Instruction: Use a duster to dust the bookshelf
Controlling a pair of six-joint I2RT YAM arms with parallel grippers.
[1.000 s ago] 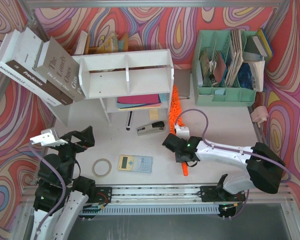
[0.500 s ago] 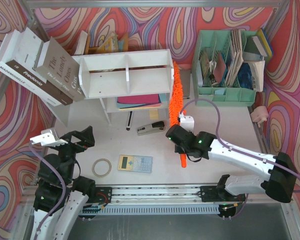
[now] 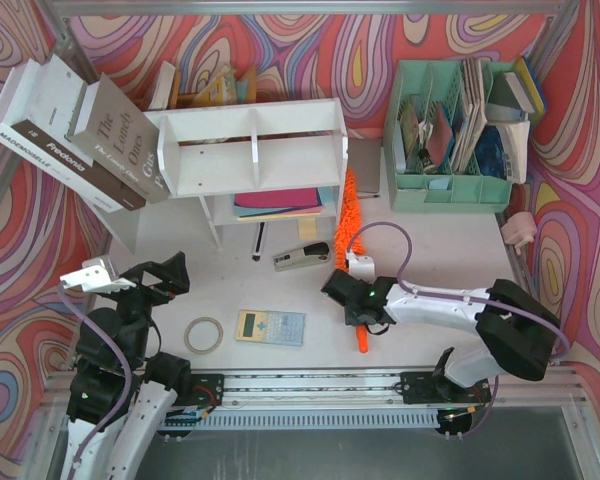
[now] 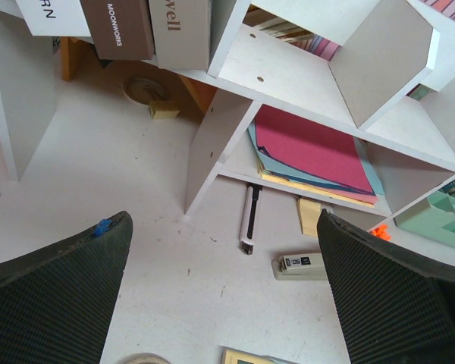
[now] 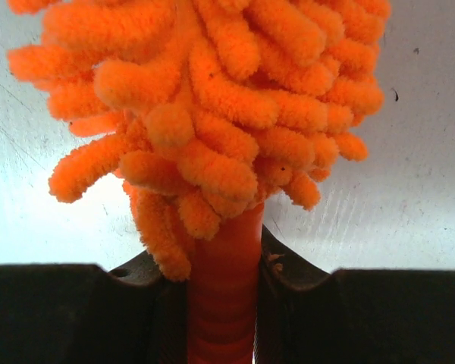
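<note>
Operator: Duster point(image 3: 346, 212) placement is wanted, and how it is held.

Observer: It is seen right of centre in the top view, with its fluffy head laid along the right end of the bookshelf point(image 3: 250, 150). Whether it is touching or only just beside cannot be told. The handle is clamped between the closed fingers of the right gripper point(image 3: 357, 300), just below the head, as is confirmed in the right wrist view. The left gripper point(image 3: 168, 272) is held wide open at lower left, with nothing in it.

Operator: How is it expected to handle?

Observer: It is judged light. The microfibre head is soft and will be bent and flattened against the boards, so little force is needed. The slim plastic handle is stiff but smooth, so twisting in the grip may be expected. Hold is best taken on the handle near the head, never on the fluff.
</note>
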